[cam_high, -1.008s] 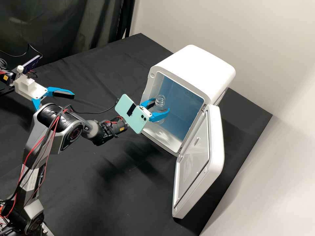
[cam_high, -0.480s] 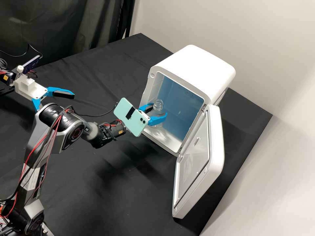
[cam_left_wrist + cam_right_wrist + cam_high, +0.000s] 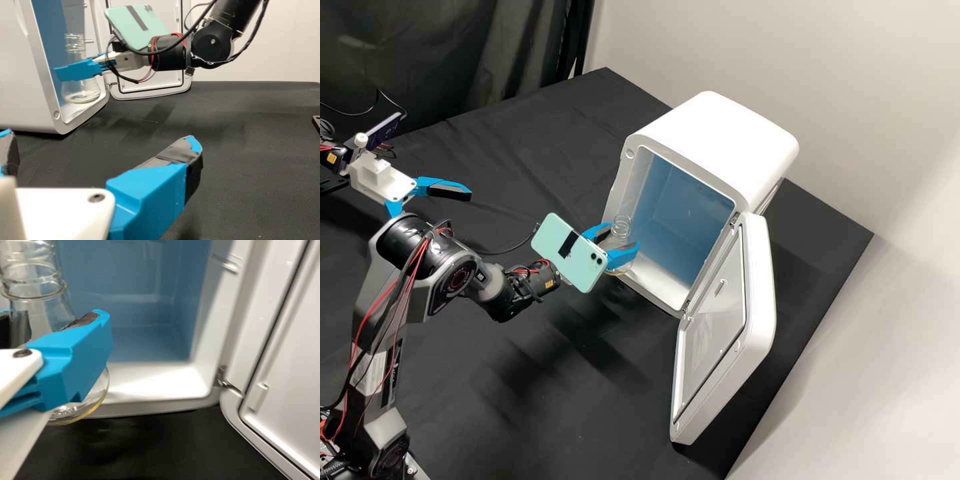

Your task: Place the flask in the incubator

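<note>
A clear glass flask (image 3: 621, 230) hangs upright at the front lip of the white incubator (image 3: 720, 133), whose inside is blue. My right gripper (image 3: 613, 242) is shut on the flask's body, one blue finger (image 3: 70, 360) lying across it. Under that finger the flask's round base (image 3: 75, 407) overhangs the incubator's front sill. From the left wrist view the flask (image 3: 79, 75) stands just within the opening. The incubator door (image 3: 727, 320) swings wide open to the right. My left gripper (image 3: 420, 197) is open and holds nothing, low over the bench at the far left.
A mint-green phone (image 3: 570, 252) is strapped on the right arm's wrist. The black bench (image 3: 540, 373) ends just right of the open door. A dark curtain (image 3: 453, 47) hangs at the back left. Cables (image 3: 513, 243) trail from the right arm.
My right gripper has drawn back with the flask from just inside the incubator to its front lip, and the arm's elbow has dropped. The left arm has kept still.
</note>
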You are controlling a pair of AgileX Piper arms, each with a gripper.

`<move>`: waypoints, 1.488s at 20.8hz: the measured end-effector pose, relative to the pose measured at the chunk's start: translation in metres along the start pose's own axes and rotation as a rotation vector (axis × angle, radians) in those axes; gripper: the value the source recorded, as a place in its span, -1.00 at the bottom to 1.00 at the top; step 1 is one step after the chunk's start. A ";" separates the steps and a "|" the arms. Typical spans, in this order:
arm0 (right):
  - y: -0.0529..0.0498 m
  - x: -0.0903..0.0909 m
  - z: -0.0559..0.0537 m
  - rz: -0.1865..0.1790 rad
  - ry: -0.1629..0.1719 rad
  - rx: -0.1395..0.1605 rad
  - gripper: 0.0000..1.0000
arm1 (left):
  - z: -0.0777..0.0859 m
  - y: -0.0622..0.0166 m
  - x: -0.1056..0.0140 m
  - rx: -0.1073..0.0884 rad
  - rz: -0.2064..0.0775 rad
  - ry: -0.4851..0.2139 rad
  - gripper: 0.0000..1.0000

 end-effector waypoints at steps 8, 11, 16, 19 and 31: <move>0.018 -0.018 0.016 0.026 -0.034 0.057 -1.00 | 0.000 0.0004 0.000 0.000 0.002 0.002 1.00; 0.021 -0.024 0.020 0.025 -0.041 0.061 -1.00 | 0.000 0.0004 0.000 0.000 0.002 0.002 1.00; 0.028 -0.025 0.027 0.059 -0.044 0.063 -1.00 | 0.000 0.0007 0.000 0.000 0.004 0.001 1.00; 0.031 -0.017 0.028 0.075 -0.044 0.063 -1.00 | 0.000 0.0025 -0.001 0.003 0.014 0.000 1.00; 0.043 0.040 0.017 0.122 -0.029 0.072 -1.00 | 0.000 0.0025 -0.001 0.003 0.014 0.000 1.00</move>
